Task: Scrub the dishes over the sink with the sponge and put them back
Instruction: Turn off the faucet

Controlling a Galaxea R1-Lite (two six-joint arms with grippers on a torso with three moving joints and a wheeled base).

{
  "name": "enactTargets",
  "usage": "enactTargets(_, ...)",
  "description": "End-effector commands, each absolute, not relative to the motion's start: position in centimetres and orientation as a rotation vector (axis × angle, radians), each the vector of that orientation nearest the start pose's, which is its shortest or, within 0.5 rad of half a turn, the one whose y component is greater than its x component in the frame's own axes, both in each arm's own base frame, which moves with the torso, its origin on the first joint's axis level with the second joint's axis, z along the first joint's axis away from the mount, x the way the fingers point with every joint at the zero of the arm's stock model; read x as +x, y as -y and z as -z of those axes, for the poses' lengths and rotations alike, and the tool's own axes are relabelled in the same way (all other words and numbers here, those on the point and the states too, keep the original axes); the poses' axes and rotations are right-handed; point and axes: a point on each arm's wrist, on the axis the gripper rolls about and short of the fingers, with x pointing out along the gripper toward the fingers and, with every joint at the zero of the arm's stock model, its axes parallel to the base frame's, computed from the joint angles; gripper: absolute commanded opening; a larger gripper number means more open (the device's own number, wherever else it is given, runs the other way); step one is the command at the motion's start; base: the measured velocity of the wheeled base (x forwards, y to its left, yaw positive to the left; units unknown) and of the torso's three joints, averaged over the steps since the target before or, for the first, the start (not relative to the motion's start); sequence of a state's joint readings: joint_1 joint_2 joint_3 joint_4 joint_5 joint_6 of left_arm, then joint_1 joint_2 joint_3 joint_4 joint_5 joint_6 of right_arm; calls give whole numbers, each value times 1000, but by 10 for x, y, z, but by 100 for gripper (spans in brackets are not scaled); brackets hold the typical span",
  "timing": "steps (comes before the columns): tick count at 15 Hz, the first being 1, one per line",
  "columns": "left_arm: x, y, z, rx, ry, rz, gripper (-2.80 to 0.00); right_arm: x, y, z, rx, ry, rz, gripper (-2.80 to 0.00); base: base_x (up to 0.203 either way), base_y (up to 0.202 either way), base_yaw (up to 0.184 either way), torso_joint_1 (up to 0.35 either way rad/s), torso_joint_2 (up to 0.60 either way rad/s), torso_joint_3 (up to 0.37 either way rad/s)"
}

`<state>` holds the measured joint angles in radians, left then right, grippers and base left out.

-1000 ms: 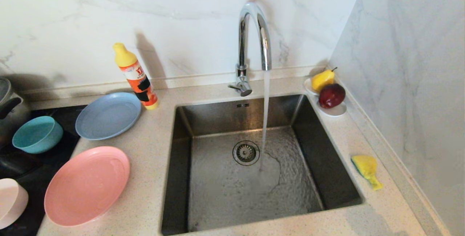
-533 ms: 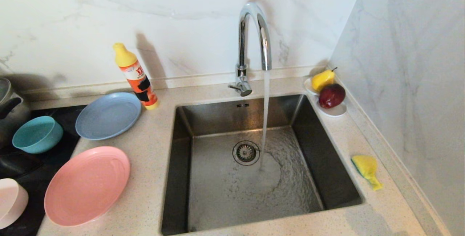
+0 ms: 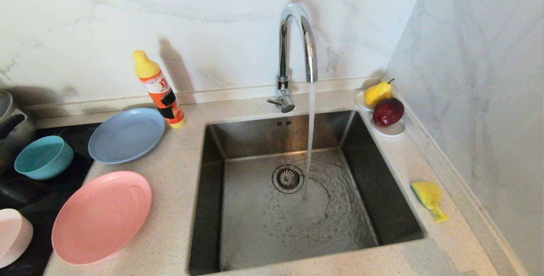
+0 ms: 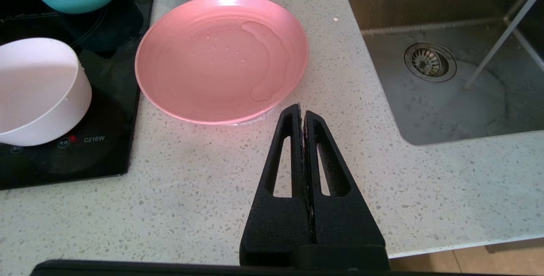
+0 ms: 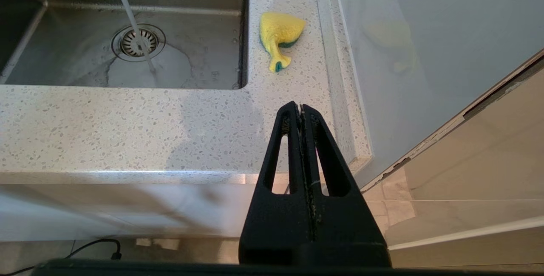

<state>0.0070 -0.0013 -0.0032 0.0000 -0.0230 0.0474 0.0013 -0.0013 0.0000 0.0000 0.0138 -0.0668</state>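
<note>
The right gripper [image 5: 301, 107] hangs over the desk [image 5: 127, 127] edge, jaws pressed together, holding nothing. Ahead, the sponge [image 5: 279, 36] lies just beside the sink [image 5: 195, 68], where water runs near the drain [image 5: 137, 42].

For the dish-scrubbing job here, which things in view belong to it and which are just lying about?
Belongs to the job:
- sponge, on the counter right of the sink
- sink, tap running
- teal bowl
- pink-white bowl
- grey-blue plate
- salmon-pink plate

Just lying about:
- detergent bottle
- white saucer holding a pear and an apple
- pot
</note>
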Motion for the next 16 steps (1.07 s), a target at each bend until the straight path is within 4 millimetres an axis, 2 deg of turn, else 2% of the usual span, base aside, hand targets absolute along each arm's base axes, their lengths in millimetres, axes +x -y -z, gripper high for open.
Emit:
enactTargets(1, -23, 1, -76, 48, 5, 15, -280, -23, 0, -75, -68, 2, -16, -280, 0, 0, 0, 0, 0, 0)
enactTargets(16, -23, 1, -76, 48, 5, 15, -280, -23, 0, -75, -68, 2, -17, -280, 0, 0, 0, 0, 0, 0)
